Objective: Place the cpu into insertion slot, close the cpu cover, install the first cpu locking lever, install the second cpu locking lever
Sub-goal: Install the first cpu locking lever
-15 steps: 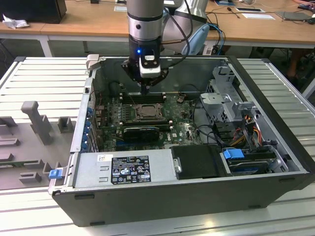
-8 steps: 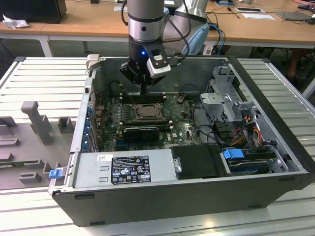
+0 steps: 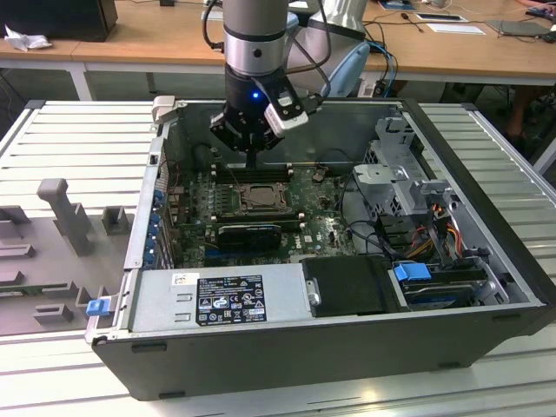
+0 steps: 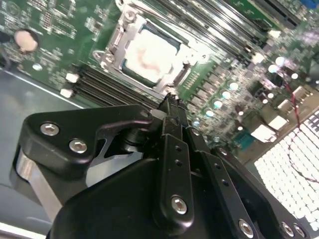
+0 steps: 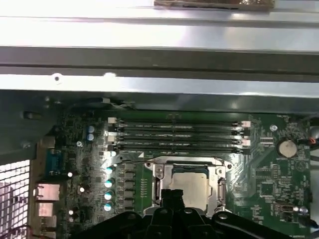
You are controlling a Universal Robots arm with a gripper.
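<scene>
While the arm hangs over the open computer case (image 3: pixel 287 347) in the middle of the exterior view, the end effector (image 4: pixel 169 102) points down just above the socket, its fingers (image 4: pixel 172 119) pressed together with nothing between them. Beyond the fingertips the cpu (image 4: pixel 149 55) lies flat in the socket, the cpu cover (image 4: pixel 117 45) framing it on the green motherboard (image 5: pixel 269 184). Farther back run the memory slots (image 5: pixel 174 137), and a wooden desk (image 3: pixel 156 35) crosses the frame's top.
</scene>
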